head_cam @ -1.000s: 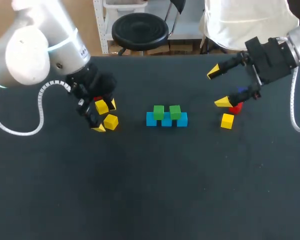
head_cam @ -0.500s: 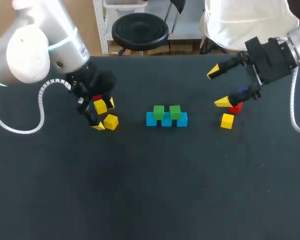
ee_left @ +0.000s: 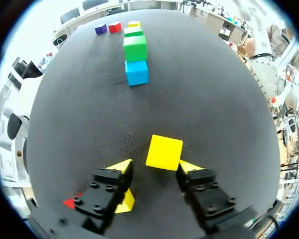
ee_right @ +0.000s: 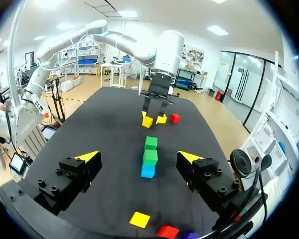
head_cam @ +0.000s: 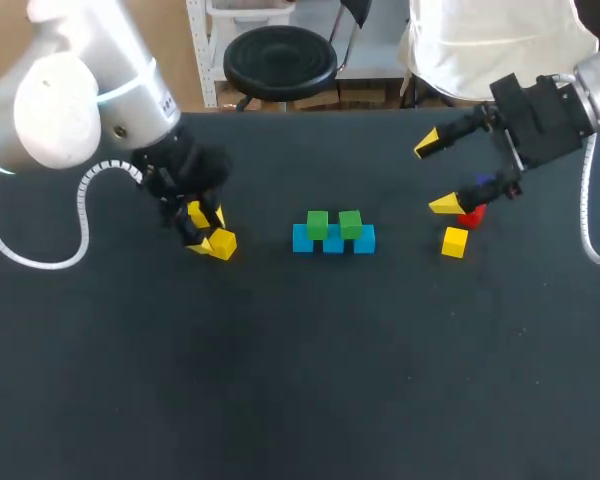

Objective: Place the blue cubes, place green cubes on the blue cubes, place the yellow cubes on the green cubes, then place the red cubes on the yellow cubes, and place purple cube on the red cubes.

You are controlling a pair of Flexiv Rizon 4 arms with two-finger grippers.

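Tabletop (head_cam: 280, 380) holds green cubes (head_cam: 317, 224) on blue cubes (head_cam: 333, 244); yellows come next. Your left end effector (ee_left: 155, 167), open, straddles a yellow cube (ee_left: 164, 152): close it.

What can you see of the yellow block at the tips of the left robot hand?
The yellow block is a small plain cube with smooth flat faces. It sits flat on the black table, turned a little askew, between the yellow tips of the open left gripper. One tip seems to touch it; the other stands off.
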